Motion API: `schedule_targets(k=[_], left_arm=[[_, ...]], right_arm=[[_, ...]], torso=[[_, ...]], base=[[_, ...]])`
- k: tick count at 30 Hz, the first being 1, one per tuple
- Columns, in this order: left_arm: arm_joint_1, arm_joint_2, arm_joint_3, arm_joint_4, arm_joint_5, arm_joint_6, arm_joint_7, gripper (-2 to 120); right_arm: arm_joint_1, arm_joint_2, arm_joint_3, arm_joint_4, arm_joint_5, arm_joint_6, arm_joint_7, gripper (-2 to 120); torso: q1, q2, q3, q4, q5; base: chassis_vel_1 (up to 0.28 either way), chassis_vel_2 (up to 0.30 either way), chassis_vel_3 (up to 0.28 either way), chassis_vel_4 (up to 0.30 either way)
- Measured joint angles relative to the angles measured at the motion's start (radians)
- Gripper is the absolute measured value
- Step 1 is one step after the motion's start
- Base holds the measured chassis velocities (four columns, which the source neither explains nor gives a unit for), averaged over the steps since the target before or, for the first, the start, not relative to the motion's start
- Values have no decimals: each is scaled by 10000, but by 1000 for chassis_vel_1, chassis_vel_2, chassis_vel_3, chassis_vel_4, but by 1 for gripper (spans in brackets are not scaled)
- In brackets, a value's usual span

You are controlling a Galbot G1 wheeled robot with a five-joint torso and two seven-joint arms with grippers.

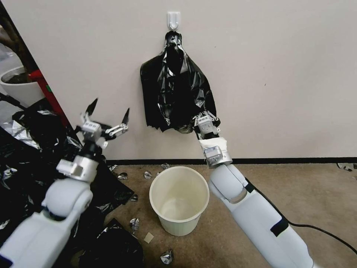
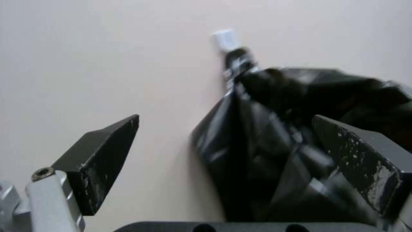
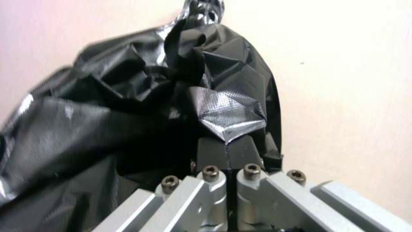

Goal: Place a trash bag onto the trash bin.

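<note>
**Bag on the hook, right pincer clamped on its hem**

Bag [image 1: 174, 89]: hung from a white hook [image 1: 173, 19] on the wall, knotted at the top, spread wide below, wrinkled and glossy. Gripped at the lower right edge by the right pincer [image 1: 206, 118], fingers [image 3: 225, 154] pressed together on a fold of the plastic. Left pincer [image 1: 108, 107] held up just left of the bag, fingers wide apart, clear of the film, pointed toward it. Bin [image 1: 179, 199] stood upright and open on the floor, directly below the bag and between the two arms, unlined.

Risks, as judged from here: thin film likely to tear at the knot if pulled straight down rather than lifted off the hook. Only a small fold held, so liable to slip free under a hard tug. Mouth of the bag not visibly opened; hard to spread over the rim with one grip alone. Bin light and unsecured, easily tipped or pushed aside by the right forearm close beside it.

Floor: brown carpet [image 1: 305, 193], strewn near the bin with small silvery scraps [image 1: 134, 223]. Heap of black bags [image 1: 33, 149] piled at the left, against a red-edged panel. White plant pot [image 1: 18, 85] behind that. Plain cream wall [image 1: 279, 74] with a dark skirting line. Black cable [image 1: 327, 234] hanging from the right arm, above the carpet.
</note>
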Motion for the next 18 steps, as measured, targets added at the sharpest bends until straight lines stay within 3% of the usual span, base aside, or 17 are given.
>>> schedule_targets(k=[2, 5, 6, 9, 14, 18], left_arm=[[-591, 303, 430, 207, -136, 3, 184, 100], [-3255, 1371, 2859, 1145, -626, 490, 874, 100], [-3255, 1371, 2859, 1145, -626, 490, 874, 100], [-4893, 1567, 4289, 1676, -796, 965, 1518, 100], [-6024, 1281, 5406, 2196, 191, 1564, 2145, 100], [-6138, 1110, 5466, 2338, 726, 1800, 2572, 99]], right_arm=[[-7, 83, -1, -34, 159, 136, 1, 0], [-23, 408, -30, -173, 363, 639, -94, 0], [-23, 408, -30, -173, 363, 639, -94, 0], [-28, 600, -30, -206, 349, 807, -199, 0], [-34, 776, 21, -212, 310, 856, -327, 0], [-35, 845, 49, -208, 283, 866, -390, 0]], torso=[[0, 0, 0, 0, -2], [1, 0, 1, -4, -1], [1, 0, 1, -4, -1], [0, 0, 0, -2, 4], [0, 0, 0, -4, 1], [0, 0, 0, -2, 2]], base=[[0, 0, 0, 0], [0, 0, 0, 0], [0, 0, 0, 0], [0, 0, 0, 0], [0, 0, 0, 0], [0, 0, 0, 0]])
